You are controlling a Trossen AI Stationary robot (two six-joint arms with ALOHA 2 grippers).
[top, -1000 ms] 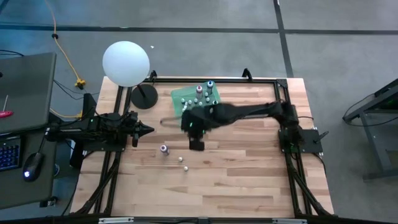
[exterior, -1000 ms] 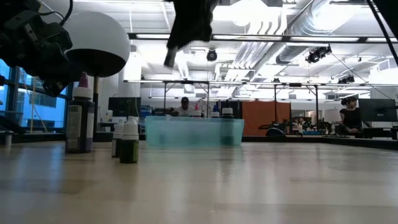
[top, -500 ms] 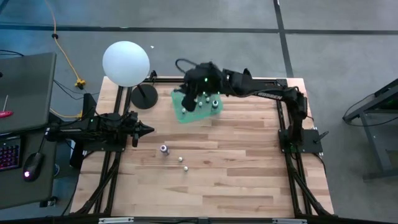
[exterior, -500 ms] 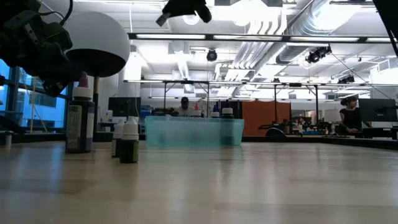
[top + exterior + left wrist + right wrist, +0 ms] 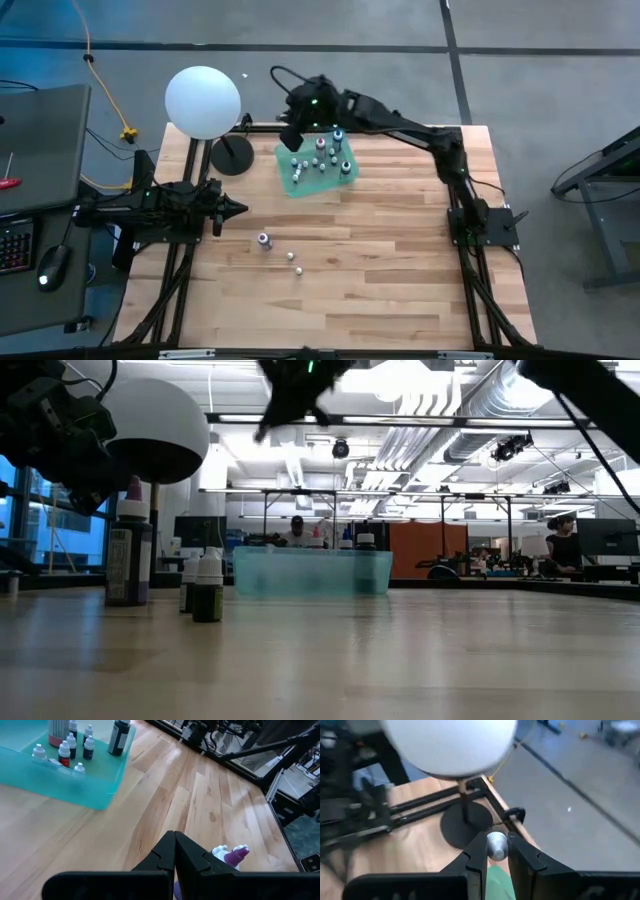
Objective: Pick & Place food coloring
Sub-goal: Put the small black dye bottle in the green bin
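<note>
A green tray [image 5: 290, 183] at the table's far side holds several food coloring bottles [image 5: 325, 158]. Three more stand on the bare wood: a purple one [image 5: 263, 240] and two tiny ones [image 5: 291, 256] [image 5: 298, 270]. My right gripper [image 5: 292, 137] hangs high over the tray's far left corner, shut on a tiny bottle with a whitish cap [image 5: 496, 845]. My left gripper [image 5: 236, 208] waits shut at the table's left side; its wrist view shows the purple bottle [image 5: 235, 856] just beyond the fingers. My right gripper pinches the tiny bottle between its two fingers, close to their free ends; only the round whitish cap [image 5: 496, 851] shows between them. The fingers slant downward toward the table's far left. The bottle is lifted clear, high above the tray's edge [image 5: 501, 885].
A lamp with a big white globe [image 5: 203, 102] and a round black base [image 5: 232, 156] stands at the far left corner, just beyond my right gripper. A black frame [image 5: 420, 128] runs along the table's far edge. Bare wood [image 5: 380, 260] covers the near half.
My right gripper has risen from the table's middle, near the loose bottles, and swung toward the far edge, across the tray to its far left corner. It has tipped from pointing down to a flatter slant. Tray and standing bottles have stayed put.
</note>
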